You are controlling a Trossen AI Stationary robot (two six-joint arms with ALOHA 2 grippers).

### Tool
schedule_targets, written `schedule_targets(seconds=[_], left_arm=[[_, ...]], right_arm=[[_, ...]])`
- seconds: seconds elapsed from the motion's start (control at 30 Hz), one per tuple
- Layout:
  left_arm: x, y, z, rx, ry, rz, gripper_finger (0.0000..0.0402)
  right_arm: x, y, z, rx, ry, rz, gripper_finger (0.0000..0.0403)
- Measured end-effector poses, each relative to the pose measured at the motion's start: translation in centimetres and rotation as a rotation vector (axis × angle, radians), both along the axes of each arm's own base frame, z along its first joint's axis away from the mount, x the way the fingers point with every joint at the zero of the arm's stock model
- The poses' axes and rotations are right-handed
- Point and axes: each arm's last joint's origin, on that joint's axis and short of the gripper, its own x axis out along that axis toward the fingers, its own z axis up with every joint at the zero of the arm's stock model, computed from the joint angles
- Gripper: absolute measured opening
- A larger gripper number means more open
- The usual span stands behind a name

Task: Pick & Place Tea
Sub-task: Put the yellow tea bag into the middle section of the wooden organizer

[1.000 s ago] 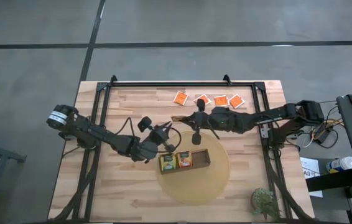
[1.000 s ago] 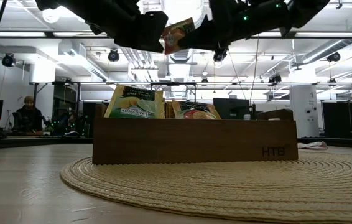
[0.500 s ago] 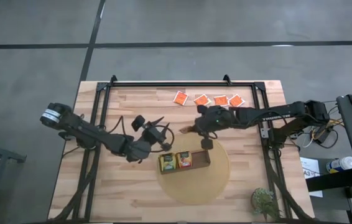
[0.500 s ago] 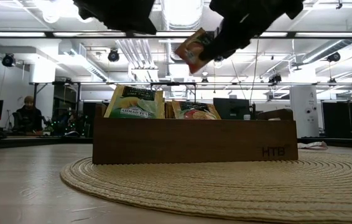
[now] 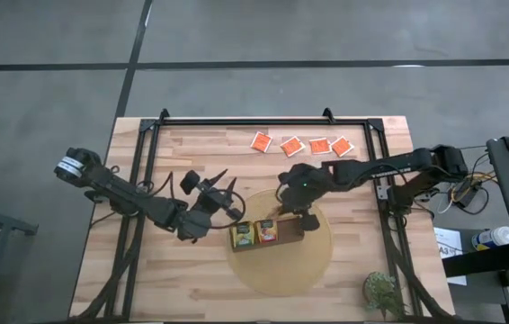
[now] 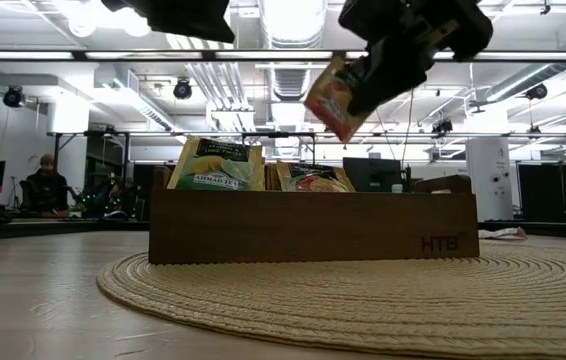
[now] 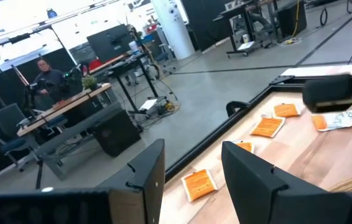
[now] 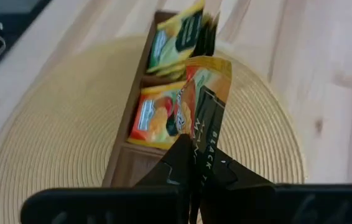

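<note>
Tea sachet (image 6: 337, 97), the yellow-orange one with a dark label, is pinched in your right gripper (image 8: 194, 171), jaws clamped on it, hanging tilted above the wooden tray (image 6: 313, 228) on the round woven mat (image 5: 313, 265). Four orange sachets (image 5: 317, 145) lie at the desk's far edge. Your left gripper (image 7: 191, 171) sits beside the tray, jaws spread, empty.

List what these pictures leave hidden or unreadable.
- Third tray compartment: in the low view the front wall hides its floor; in the high view the right tool covers part of it.
- Held sachet: in the right wrist view the fingers cover its lower label.
- Four loose orange sachets: print too small in the high view.
- Left tool: the lower parts of its fingers are cut off by the left wrist view's edge.
</note>
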Motion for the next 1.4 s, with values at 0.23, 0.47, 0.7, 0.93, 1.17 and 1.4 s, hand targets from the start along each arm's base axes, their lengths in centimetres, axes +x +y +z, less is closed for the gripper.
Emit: schedule_targets(seconds=[0.23, 0.47, 0.7, 0.93, 1.17, 1.4], left_arm=[[0.0, 0.0, 0.0, 0.004, 0.007, 0.000, 0.0153], [0.0, 0.0, 0.0, 0.008, 0.014, 0.000, 0.0153], [0.0, 0.0, 0.0, 0.008, 0.014, 0.000, 0.0153], [0.0, 0.0, 0.0, 0.009, 0.016, 0.000, 0.0153], [0.0, 0.0, 0.0, 0.010, 0.017, -0.001, 0.0153], [-0.1, 0.0, 0.0, 0.010, 0.017, 0.000, 0.0153]], right_arm=[[1.7, 0.6, -1.1, 0.017, 0.097, 0.062, 0.0008], [3.5, 1.9, -2.2, 0.024, 0.181, 0.104, 0.0008], [5.8, 3.4, -3.6, 0.024, 0.277, 0.126, 0.0008], [7.5, 4.0, -5.3, 0.013, 0.413, 0.117, 0.0008], [8.6, 4.1, -6.3, 0.011, 0.473, 0.114, 0.0008], [8.3, 4.1, -5.7, -0.007, 0.470, 0.098, 0.0008]])
